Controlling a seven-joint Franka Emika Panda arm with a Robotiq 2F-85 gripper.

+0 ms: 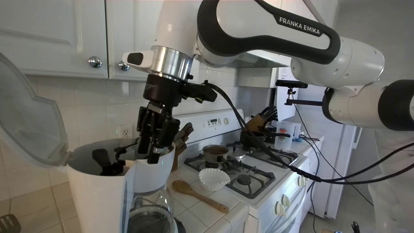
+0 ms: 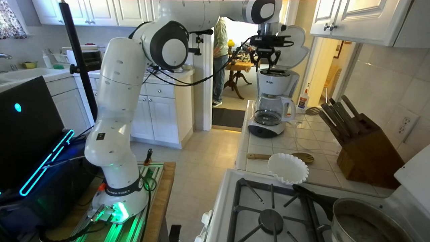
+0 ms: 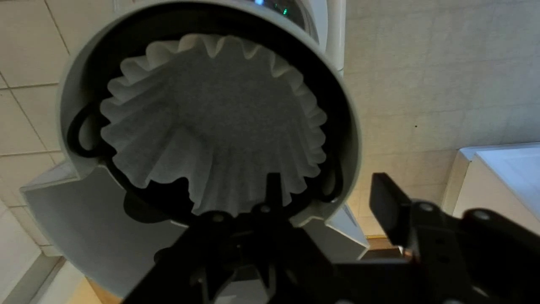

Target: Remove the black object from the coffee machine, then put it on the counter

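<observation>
"One black plastic filter basket (image 3: 168, 196), round, with a white paper filter (image 3: 236, 109) inside: where did we enter it?"

"Seated in the brew chamber (image 3: 354, 135) of the white drip coffee maker (image 2: 271, 82). Its hinged lid (image 1: 30, 119) stood raised; a glass carafe (image 2: 268, 109) sat below."

"What did we mark as done?"

"Access only. The lid was up and the gripper (image 3: 328, 176) was at the basket's side; removal, as we judged it, was not yet done."

"Outstanding?"

"Four items, by our reckoning: a firm hold, a lift clear of the chamber, a carry, a set-down on the pale tiled counter (image 2: 315, 134)."

"State of the gripper, as we noted it?"

"Its fingers (image 3: 274, 190) were apart. In the wrist view one stood over the basket's edge and the other appeared to hang outside the chamber wall, so that wall and a loop handle (image 3: 338, 179) lay between them. We saw nothing clamped; whether either finger touched, we could not tell."

"And the pose of the Franka arm (image 2: 121, 87)?"

"Its lower links stood upright on a wood-edged stand (image 2: 163, 195), and the forearm reached high above the floor (image 2: 201, 154) toward the coffee maker. In an exterior view the wrist (image 1: 165, 87) leaned slightly off vertical, gripper pointing down."
</observation>
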